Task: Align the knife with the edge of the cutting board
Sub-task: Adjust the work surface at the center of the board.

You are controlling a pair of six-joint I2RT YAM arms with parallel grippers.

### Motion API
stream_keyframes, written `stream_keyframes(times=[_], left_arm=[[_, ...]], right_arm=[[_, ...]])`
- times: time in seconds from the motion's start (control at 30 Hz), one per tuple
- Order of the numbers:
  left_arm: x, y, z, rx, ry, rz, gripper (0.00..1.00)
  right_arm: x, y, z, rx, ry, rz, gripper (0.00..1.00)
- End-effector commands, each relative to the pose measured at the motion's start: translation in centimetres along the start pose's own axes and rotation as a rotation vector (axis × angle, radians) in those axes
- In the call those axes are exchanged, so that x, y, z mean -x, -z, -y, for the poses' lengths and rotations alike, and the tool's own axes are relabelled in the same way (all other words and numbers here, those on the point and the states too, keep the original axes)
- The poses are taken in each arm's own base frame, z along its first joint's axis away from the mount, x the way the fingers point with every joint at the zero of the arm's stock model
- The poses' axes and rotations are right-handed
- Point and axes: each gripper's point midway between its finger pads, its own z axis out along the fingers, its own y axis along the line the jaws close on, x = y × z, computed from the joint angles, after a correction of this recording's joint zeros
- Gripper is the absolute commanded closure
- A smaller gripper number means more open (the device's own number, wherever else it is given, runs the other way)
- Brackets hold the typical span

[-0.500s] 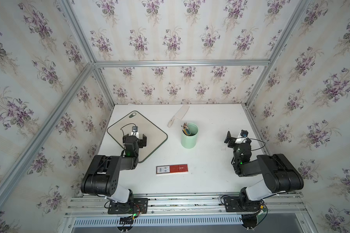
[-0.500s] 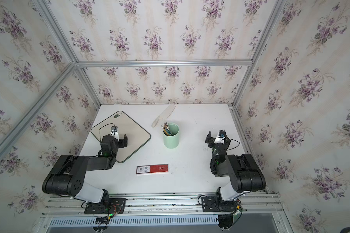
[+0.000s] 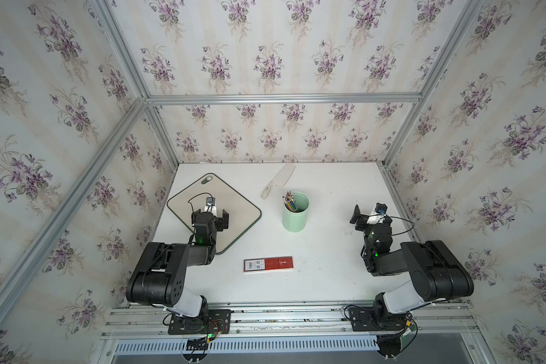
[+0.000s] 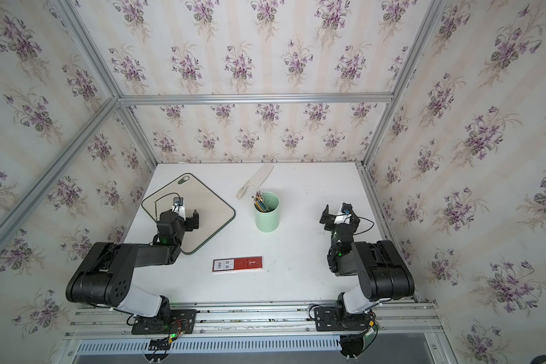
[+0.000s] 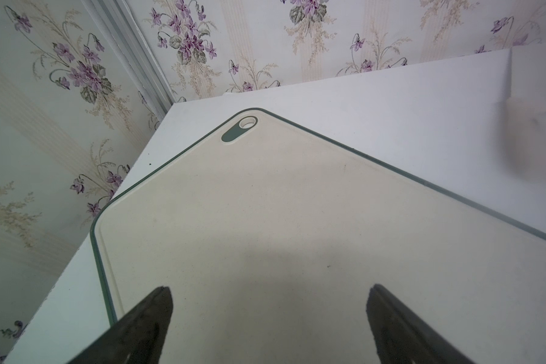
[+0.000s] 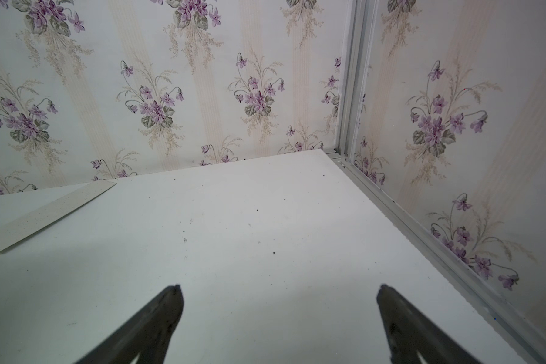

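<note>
Knife [image 3: 279,182] off the board [image 3: 234,205], both grippers spread

Knife lies flat on the table [image 3: 328,189] near the back wall, handle end just beyond the cup [image 3: 295,214], clear of the board and crosswise to its nearest edge. Left gripper [image 5: 270,291] hangs over the board, jaws wide, holding nothing. Right gripper [image 6: 278,290] hangs over bare table on the right, jaws wide, empty. A red box [image 3: 268,264] lies near the front
</note>
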Motion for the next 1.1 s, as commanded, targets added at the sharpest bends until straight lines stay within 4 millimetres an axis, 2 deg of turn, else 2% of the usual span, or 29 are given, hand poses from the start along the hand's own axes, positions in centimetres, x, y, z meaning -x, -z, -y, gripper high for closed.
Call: stream_keyframes(times=[0.0, 0.47, 0.57, 0.63, 0.67, 0.7, 0.73, 0.77, 0.83, 0.87, 0.9, 0.97, 1.07], left_arm=[[0.7, 0.0, -0.1, 0.002, 0.009, 0.026, 0.01], [0.8, 0.1, -0.1, 0.006, 0.011, 0.034, 0.01], [2.0, 1.3, -0.7, 0.061, -0.007, 0.06, 0.01], [4.5, 2.6, -1.3, 0.08, -0.002, 0.078, 0.01], [5.1, 3.2, -1.7, 0.087, 0.018, 0.049, 0.01], [5.3, 3.7, -2.7, 0.134, 0.086, 0.015, 0.01], [5.2, 4.2, -3.8, 0.182, 0.177, -0.045, 0.01], [4.7, 4.4, -3.9, 0.157, 0.223, -0.119, 0.01], [3.6, 4.2, -3.6, 0.105, 0.267, -0.227, 0.01], [2.9, 4.0, -3.6, 0.095, 0.302, -0.284, 0.01], [2.3, 3.8, -3.6, 0.085, 0.341, -0.335, 0.01], [0.9, 3.5, -4.2, 0.094, 0.424, -0.402, 0.01], [-1.6, 3.3, -6.1, 0.135, 0.568, -0.47, 0.01]], right_arm=[[0.6, 0.0, -0.2, 0.009, -0.007, 0.023, 0.0], [0.6, 0.0, -0.1, 0.008, -0.007, 0.023, 0.0], [0.6, -0.1, -0.2, 0.01, -0.012, 0.019, 0.0], [0.9, 0.1, 0.1, -0.008, -0.015, 0.036, 0.0], [1.1, 0.3, 0.6, -0.049, -0.022, 0.033, 0.0], [1.5, 0.5, 0.2, -0.024, -0.013, 0.044, 0.0], [1.9, 0.9, -0.2, -0.034, 0.018, 0.053, 0.0], [2.8, 1.0, -0.4, -0.084, 0.052, 0.047, 0.0], [5.9, 1.8, -1.5, -0.107, 0.053, 0.078, 0.0], [8.1, 2.4, -2.1, -0.079, -0.029, 0.113, 0.0], [8.9, 2.9, -2.8, -0.019, -0.149, 0.101, 0.0], [9.8, 4.0, -4.4, 0.108, -0.302, 0.078, 0.0], [10.2, 6.4, -7.8, 0.35, -0.426, 0.011, 0.0]])
